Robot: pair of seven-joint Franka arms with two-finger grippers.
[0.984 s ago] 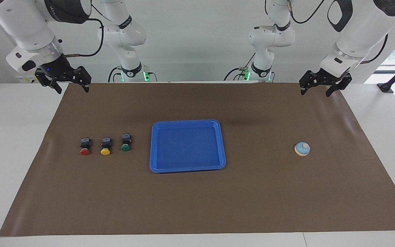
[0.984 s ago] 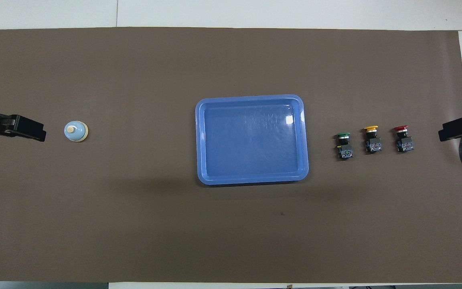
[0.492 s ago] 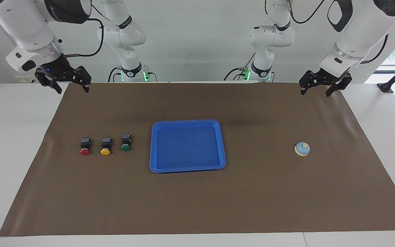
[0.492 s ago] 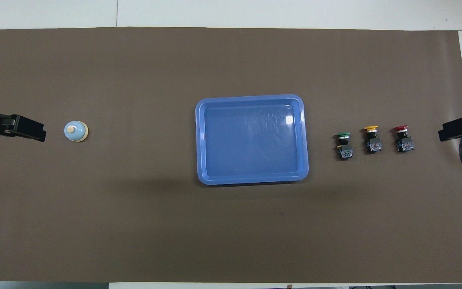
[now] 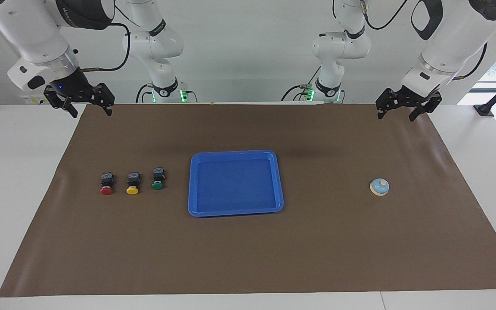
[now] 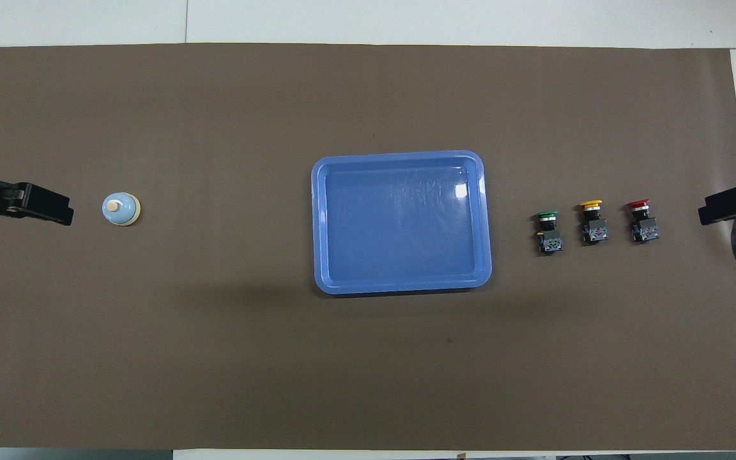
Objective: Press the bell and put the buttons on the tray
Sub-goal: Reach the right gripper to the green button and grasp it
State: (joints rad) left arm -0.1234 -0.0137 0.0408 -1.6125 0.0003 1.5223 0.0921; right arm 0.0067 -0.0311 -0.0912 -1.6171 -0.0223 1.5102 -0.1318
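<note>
Item: bell (image 5: 379,187), toward my left arm's end of the desk, unpressed. My left gripper (image 5: 396,110), fingers spread, hung over the mat's left end; I judged a straight descent onto the knob best. Buttons (image 5: 132,184) beside empty tray (image 5: 280,181); right gripper (image 5: 88,107) spread, waiting.

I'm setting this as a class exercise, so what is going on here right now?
Nothing is being handled yet. The left gripper and right gripper both hang open and empty at the mat's left and right ends. The bell sits unpressed, and the red, yellow and green buttons lie in a row beside the tray.
</note>
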